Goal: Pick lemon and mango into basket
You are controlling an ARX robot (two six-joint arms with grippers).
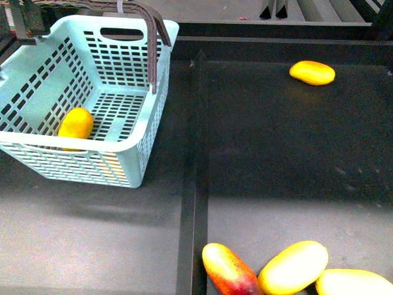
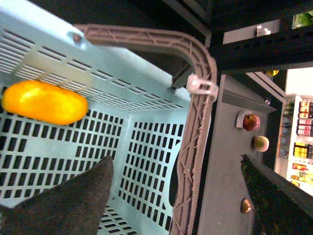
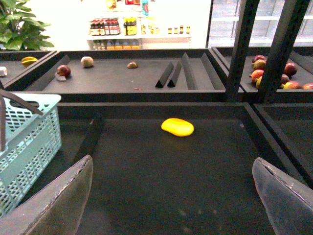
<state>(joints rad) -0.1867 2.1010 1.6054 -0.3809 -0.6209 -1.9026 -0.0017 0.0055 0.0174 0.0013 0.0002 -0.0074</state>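
Yellow lemon inside basket, at desk's far left corner, just beyond left hand, spread unclear. Right hand wide, empty, mango well ahead.
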